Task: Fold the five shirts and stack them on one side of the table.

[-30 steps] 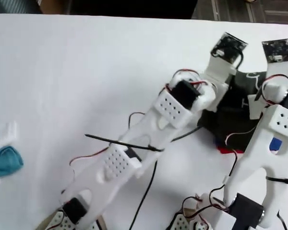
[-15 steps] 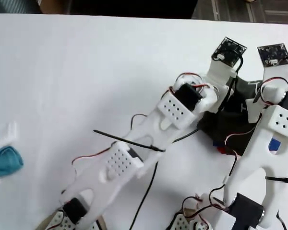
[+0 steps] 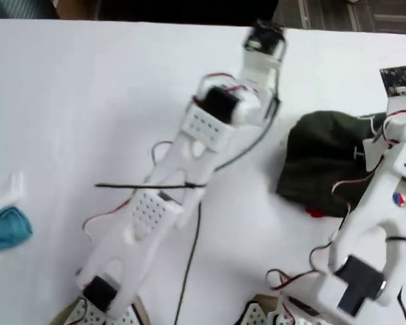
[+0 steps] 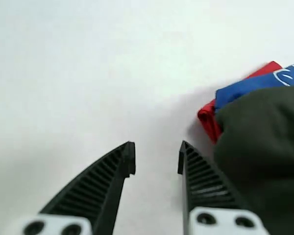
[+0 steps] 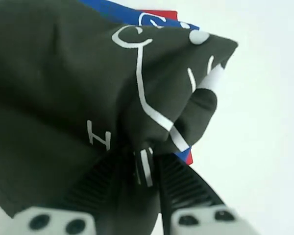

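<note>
The dark shirt [image 3: 321, 162] sits in a bunched-up heap on the right side of the table [image 3: 88, 101], and the right wrist view shows some white line print on it. It's lying on a blue shirt [image 4: 252, 85] and a red shirt [image 4: 208, 117]. Those two just peek out from under its edge, with the red one down against the tabletop and the blue one sandwiched in between.

The right gripper [image 5: 143, 159] is clamped on a fold of the dark shirt, so the cloth is pinched between its two fingers and bunches around them. The left gripper [image 4: 157, 159] has its jaws apart over bare table just beside the pile. One finger runs alongside the dark shirt's edge, but I can't tell if it's actually touching.

From the high view, the left arm [image 3: 183, 176] stretches diagonally across the middle of the table with its wrist up toward the far edge, left of the heap. The right arm [image 3: 382, 203] stands over the heap's right side. Way over at the left edge there's a teal bundle of cloth [image 3: 7, 229], well apart from the pile.
</note>
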